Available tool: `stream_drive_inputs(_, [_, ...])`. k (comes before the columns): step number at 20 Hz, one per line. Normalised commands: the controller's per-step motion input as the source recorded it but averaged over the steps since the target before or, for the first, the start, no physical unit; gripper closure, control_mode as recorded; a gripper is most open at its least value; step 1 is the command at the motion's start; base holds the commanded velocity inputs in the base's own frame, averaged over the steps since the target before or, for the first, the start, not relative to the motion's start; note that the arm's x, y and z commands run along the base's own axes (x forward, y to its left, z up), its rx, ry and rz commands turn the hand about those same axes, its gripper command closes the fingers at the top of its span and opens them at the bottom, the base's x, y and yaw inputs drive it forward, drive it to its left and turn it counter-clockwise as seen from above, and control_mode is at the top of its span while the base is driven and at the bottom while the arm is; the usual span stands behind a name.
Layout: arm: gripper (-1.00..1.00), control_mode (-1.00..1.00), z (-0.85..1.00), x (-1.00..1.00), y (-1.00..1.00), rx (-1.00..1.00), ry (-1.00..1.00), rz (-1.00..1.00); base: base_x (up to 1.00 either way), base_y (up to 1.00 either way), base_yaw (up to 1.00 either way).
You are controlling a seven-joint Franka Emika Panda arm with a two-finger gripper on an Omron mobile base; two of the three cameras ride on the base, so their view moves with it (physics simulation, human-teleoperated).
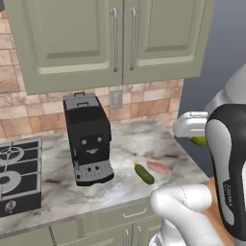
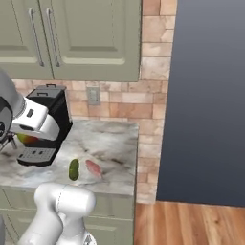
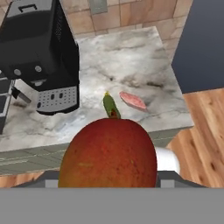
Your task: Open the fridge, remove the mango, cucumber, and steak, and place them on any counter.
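Observation:
My gripper [image 1: 194, 134] is shut on the mango [image 3: 108, 153], a red fruit with a yellow-green underside [image 1: 199, 141]. It hangs in the air in front of the counter. The mango covers the fingertips in the hand view. The dark green cucumber [image 1: 144, 173] lies on the counter near its front edge. Just to its right is the pink steak [image 1: 159, 167], also flat on the stone. Both show below the hand, cucumber [image 3: 110, 105] and steak [image 3: 132, 100]. A dark wall [image 2: 210, 95] rises right of the counter.
A black coffee machine [image 1: 88, 139] stands on the counter left of the cucumber. A stove top [image 1: 19, 173] lies at the far left. Sage green wall cabinets [image 1: 115, 38] hang above. Wooden floor [image 2: 191, 222] runs right of the counter's end.

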Motion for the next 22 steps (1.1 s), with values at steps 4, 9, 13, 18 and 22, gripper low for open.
stream_drive_inputs(4, [1.00,1.00,0.00,0.00,0.00,0.00,0.00,0.00,0.19,0.50,0.16])
stream_drive_inputs(9, [1.00,1.00,0.00,0.00,0.00,0.00,0.00,0.00,0.73,0.26,0.15])
stream_drive_inputs(13, [1.00,1.00,0.00,0.00,0.00,0.00,0.00,0.00,0.86,0.01,0.04])
stream_drive_inputs(18, [1.00,-1.00,-0.04,0.00,0.00,0.00,0.03,0.00,0.18,0.02,0.00])
stream_drive_inputs(22, [1.00,-1.00,-0.47,0.53,0.00,0.00,0.12,0.00,0.00,0.00,0.00])
